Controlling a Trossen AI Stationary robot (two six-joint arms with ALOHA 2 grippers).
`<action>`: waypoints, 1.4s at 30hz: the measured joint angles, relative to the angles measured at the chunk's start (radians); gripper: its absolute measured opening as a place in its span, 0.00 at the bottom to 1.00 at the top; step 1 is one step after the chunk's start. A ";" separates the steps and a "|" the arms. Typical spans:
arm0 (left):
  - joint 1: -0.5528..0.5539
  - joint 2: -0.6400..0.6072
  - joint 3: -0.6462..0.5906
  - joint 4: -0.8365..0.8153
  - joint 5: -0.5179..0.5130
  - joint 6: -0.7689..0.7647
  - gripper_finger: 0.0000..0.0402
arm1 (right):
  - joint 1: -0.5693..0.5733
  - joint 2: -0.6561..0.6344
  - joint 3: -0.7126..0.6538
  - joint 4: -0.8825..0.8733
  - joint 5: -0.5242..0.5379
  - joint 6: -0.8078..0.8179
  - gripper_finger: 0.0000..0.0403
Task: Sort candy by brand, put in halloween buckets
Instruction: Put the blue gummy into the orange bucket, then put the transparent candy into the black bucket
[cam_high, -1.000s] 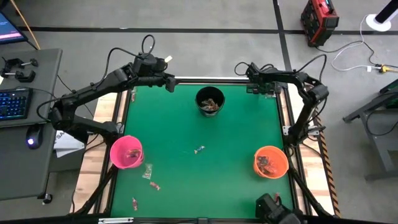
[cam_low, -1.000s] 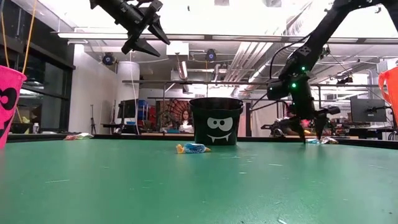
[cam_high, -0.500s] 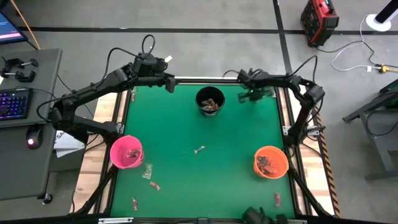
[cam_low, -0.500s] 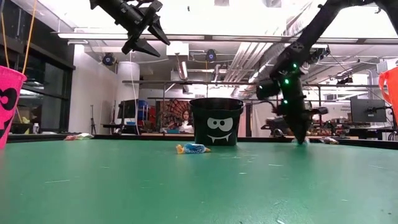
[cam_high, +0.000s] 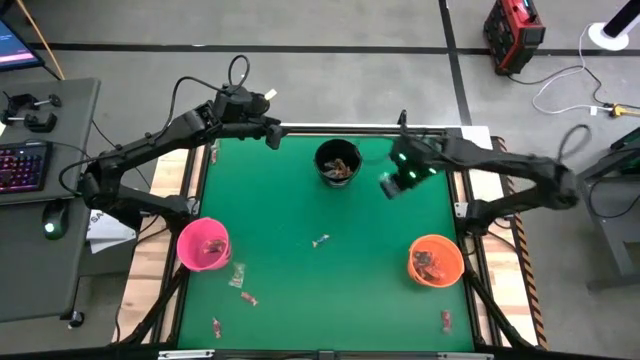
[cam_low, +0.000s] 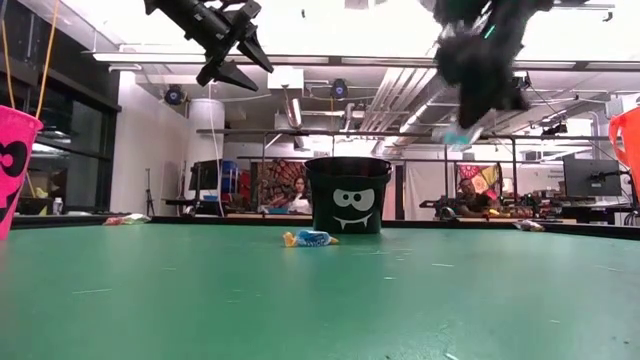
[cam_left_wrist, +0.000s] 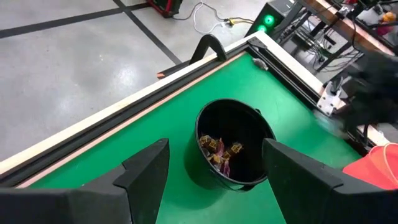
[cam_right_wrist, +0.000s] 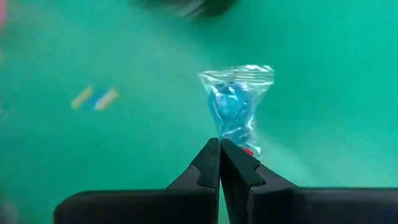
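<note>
Three buckets on the green table, and change comes on the right. Starting upper left of the overhead shot: the left claw (cam_high: 272, 133) hangs with fingers spread wide, holding nothing, same as a second ago. At lower left the pink bucket (cam_high: 203, 245) sits with loose candy (cam_high: 247, 298) beside it. Top centre, the black bucket (cam_high: 338, 163). Just right of it, the right claw (cam_right_wrist: 219, 152) has snapped together on a blue-wrapped sweet (cam_right_wrist: 236, 106) and lifted it off the far right corner. Likely a drop next. Orange bucket (cam_high: 435, 260), lower right.
</note>
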 joint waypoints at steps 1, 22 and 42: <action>0.000 0.000 0.000 0.005 0.000 0.001 0.61 | 0.038 -0.040 0.000 -0.018 -0.039 0.021 0.00; 0.000 0.000 0.000 0.073 0.002 0.019 0.61 | 0.695 -0.148 -0.130 -0.263 -0.329 0.760 0.00; 0.001 0.000 0.000 0.072 0.002 0.016 0.61 | 0.429 -0.150 -0.131 -0.038 -0.103 0.643 0.55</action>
